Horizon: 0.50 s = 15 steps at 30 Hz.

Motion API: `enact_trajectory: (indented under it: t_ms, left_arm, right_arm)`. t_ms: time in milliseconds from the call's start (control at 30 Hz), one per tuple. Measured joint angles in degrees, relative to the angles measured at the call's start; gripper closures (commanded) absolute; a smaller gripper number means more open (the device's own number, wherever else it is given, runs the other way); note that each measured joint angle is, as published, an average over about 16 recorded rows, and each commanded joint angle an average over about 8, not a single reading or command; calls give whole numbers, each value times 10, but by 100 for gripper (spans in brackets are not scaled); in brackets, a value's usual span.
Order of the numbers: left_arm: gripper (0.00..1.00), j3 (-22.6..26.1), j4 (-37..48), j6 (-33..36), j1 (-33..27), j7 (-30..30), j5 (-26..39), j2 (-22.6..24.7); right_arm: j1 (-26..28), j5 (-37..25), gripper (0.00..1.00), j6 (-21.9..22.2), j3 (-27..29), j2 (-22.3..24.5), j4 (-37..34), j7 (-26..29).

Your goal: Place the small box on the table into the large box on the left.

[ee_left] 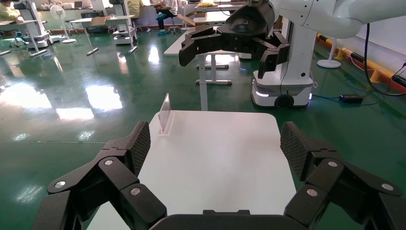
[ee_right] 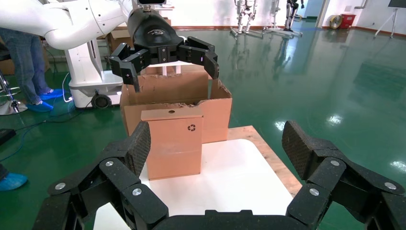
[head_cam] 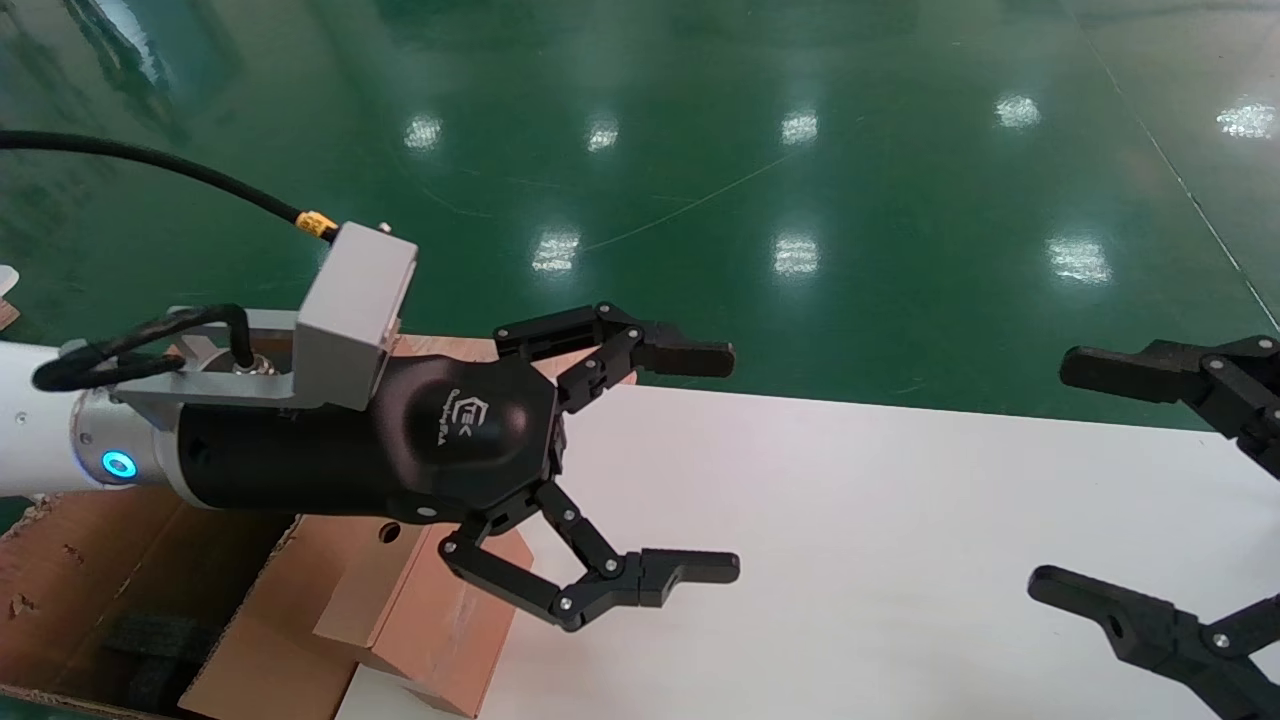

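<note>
Far left in the head view, large box (head_cam: 120, 580) standing open beside the table's end, torn flap edges showing, black foam (head_cam: 150, 640) down inside; just right of it, small box (head_cam: 440, 620) standing upright on the table (head_cam: 850, 520) at its left end, close against the large box's wall, punched hole up top and recycling mark on the face toward the right wrist camera (ee_right: 173, 139); not yet lifted, not touched by either gripper. Above and a little beyond the small box, left gripper (head_cam: 690, 465) held level, spread wide, nothing between the fingers, pointing across the table away from the box and not down at it; confirmed from its own wrist view, only bare tabletop (ee_left: 215, 153) and a small clear stand (ee_left: 165, 114) ahead. Further right, at the table's far side, right gripper (head_cam: 1100, 480) likewise wide open and empty, facing the small box from well apart. By judgement, still the approach stage, grasp not begun and no gripper committed; next move calling for one gripper to line up on the small box, straddle its narrower sides and close, then lift clear of the torn rim and carry left over the large box before release; care needed for the snug gap against the large box's wall, little room there for a finger.
</note>
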Motion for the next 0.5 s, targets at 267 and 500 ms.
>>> enact_trajectory:
  t_ms: [267,500]
  left_arm:
    - [0,0,0,0,0,0,0,0]
    - [0,0,0,0,0,0,0,0]
  right_arm:
    - [0,0,0,0,0,0,0,0]
    - [0,0,29,0,0,0,0,0]
